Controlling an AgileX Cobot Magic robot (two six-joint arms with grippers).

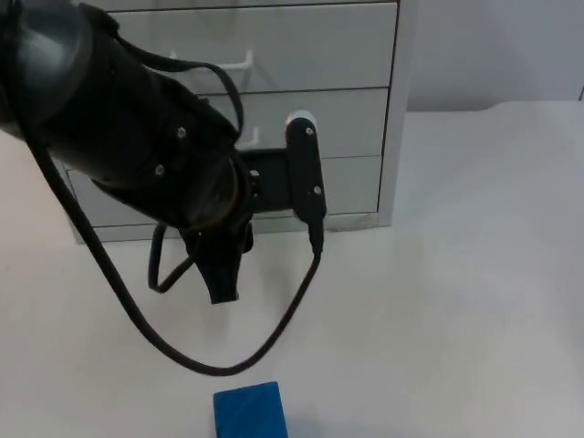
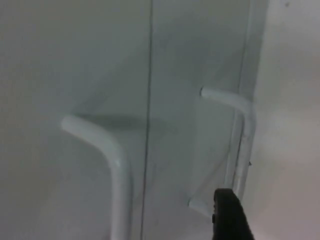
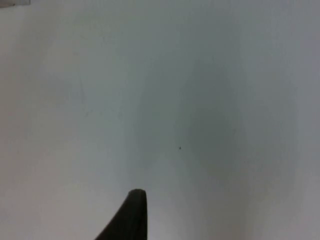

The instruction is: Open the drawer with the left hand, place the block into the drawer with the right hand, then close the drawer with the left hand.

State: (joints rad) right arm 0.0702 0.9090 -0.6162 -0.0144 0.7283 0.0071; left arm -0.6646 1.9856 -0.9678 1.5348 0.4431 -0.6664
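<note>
Lying at the bottom centre of the top view, blue block on the white counter, well below the left tool before the closed drawers, left wrist view facing drawer handles, tool opening unclear, right tool over bare counter.

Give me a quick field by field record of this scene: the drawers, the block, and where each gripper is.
drawer unit: white, at the back of the table, all drawers closed
handles: white bar handles on the drawer fronts
block: blue, on the white table in front of the unit
left gripper: in front of the lowest drawer, near the handles
right gripper: over bare table, waiting
</note>
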